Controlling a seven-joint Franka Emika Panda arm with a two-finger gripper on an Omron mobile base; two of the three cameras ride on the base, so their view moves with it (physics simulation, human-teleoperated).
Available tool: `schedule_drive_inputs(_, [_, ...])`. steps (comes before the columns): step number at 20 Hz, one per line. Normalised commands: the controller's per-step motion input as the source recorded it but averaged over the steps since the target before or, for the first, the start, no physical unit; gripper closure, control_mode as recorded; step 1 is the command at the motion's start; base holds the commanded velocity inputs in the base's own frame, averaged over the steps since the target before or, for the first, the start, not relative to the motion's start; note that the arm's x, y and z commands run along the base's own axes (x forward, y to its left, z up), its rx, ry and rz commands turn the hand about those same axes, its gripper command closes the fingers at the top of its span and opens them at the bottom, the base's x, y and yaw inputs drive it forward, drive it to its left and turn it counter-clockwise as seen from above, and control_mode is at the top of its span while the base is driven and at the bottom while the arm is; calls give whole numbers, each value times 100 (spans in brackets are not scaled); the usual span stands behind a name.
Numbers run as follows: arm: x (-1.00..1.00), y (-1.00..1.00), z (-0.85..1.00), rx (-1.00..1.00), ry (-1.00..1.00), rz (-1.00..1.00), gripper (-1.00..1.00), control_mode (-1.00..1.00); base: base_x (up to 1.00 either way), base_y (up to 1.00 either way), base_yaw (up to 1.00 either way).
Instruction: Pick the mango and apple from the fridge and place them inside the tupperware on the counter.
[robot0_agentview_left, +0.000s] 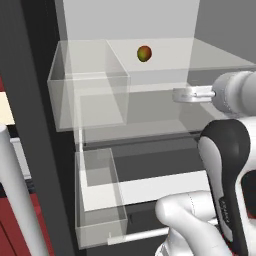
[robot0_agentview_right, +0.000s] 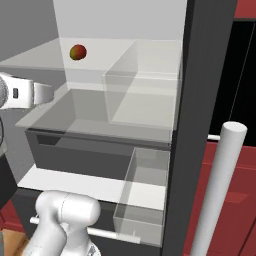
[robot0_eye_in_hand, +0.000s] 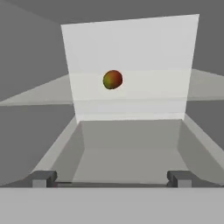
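While open-fingered, end effector (robot0_eye_in_hand: 112, 178) facing mango (robot0_eye_in_hand: 112, 79)

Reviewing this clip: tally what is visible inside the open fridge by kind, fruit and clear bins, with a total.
Fruit: 1, the mango on the glass shelf.
Clear bins: 2, an upper bin and a lower bin.
Total: 3.
The hand is open and holds nothing.

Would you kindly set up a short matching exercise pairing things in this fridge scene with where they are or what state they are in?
Things:
1. mango
2. gripper
3. fridge door handle
4. clear bin

Descriptions:
A. grey bar at the right of the right base view
B. low on the door side, nothing in it
C. open, holding nothing
D. on the upper glass shelf at the back

Pairs: 1-D, 2-C, 3-A, 4-B
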Motion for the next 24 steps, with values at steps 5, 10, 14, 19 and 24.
schedule_drive_inputs(5, [51,0,71,0,4,8,-100,-100,0,0,0])
schedule_drive_inputs(10, [59,0,22,0,52,0,-100,-100,0,0,0])
schedule_drive_inputs(14, [45,0,-6,0,14,0,-100,-100,0,0,0])
schedule_drive_inputs(19, [54,4,-17,0,0,0,-100,-100,0,0,0])
schedule_drive_inputs(24, [58,6,-29,0,3,0,-100,-100,0,0,0])
